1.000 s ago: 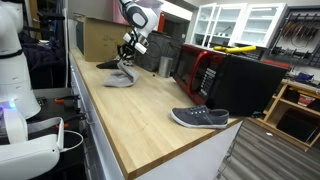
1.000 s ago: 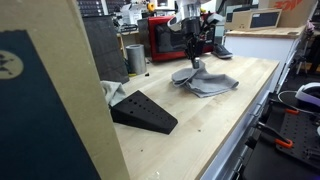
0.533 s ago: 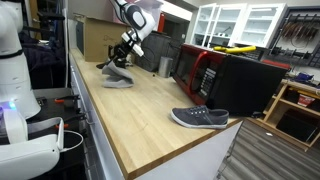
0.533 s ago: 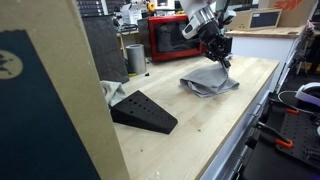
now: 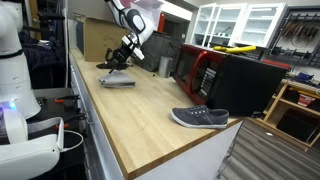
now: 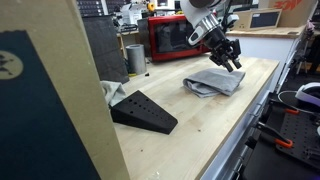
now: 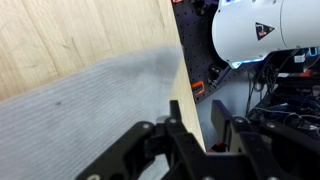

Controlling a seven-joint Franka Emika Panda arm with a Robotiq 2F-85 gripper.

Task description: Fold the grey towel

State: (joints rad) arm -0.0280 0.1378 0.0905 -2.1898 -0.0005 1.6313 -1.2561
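The grey towel (image 5: pixel 118 82) lies flat in a folded heap on the wooden table, near the table's edge in an exterior view (image 6: pixel 213 82). My gripper (image 5: pixel 123 57) hovers just above the towel's edge (image 6: pixel 232 61). In the wrist view the towel (image 7: pixel 85 115) fills the left part of the picture. The gripper's fingers (image 7: pixel 196 106) stand apart there, with only the table edge and floor between them. The gripper is open and holds nothing.
A grey shoe (image 5: pixel 200 118) lies near the table's front corner. A red microwave (image 5: pixel 202 70) (image 6: pixel 168 38) stands behind the towel. A black wedge (image 6: pixel 143 112), a metal cup (image 6: pixel 135 57) and a cardboard box (image 5: pixel 100 38) are also on the table.
The gripper carried a raised part of the towel across toward the table's edge and let it go. The towel now lies flat and the gripper is above it.
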